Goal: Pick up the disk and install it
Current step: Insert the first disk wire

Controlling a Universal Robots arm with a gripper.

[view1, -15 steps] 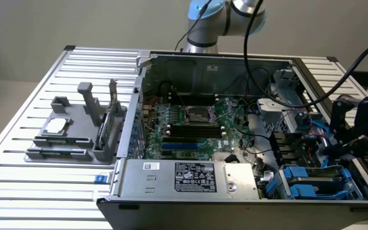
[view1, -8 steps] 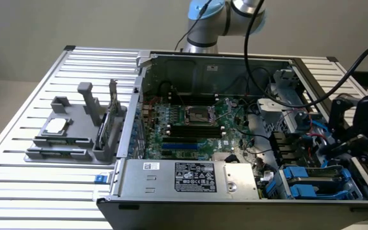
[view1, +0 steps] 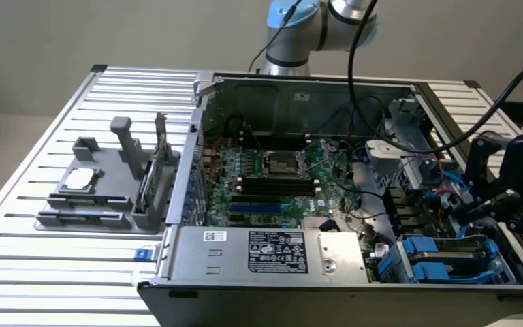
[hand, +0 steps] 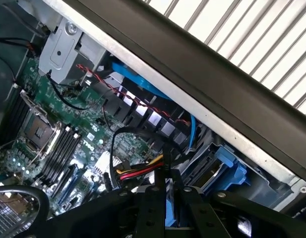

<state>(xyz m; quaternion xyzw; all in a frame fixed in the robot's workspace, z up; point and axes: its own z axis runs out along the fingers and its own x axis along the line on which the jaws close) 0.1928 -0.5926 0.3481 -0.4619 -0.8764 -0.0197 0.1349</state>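
Disk: none sat between the fingers, over the drive bay end of the computer case.
Gripper: fingers drawn close together, apparently pinching the cable bundle; it hung just above the case's corner at the exterior view's right.
Drive bay: blue carriers lay inside it, just below the gripper.
Cables: a red, yellow and black bundle ran apparently between the fingers.
Step in hand: judged to be the install, with the gripper at the cables beside the bay but no disk in hand.
Next move calls for: probably letting go of the cables, and a grip on the disk.
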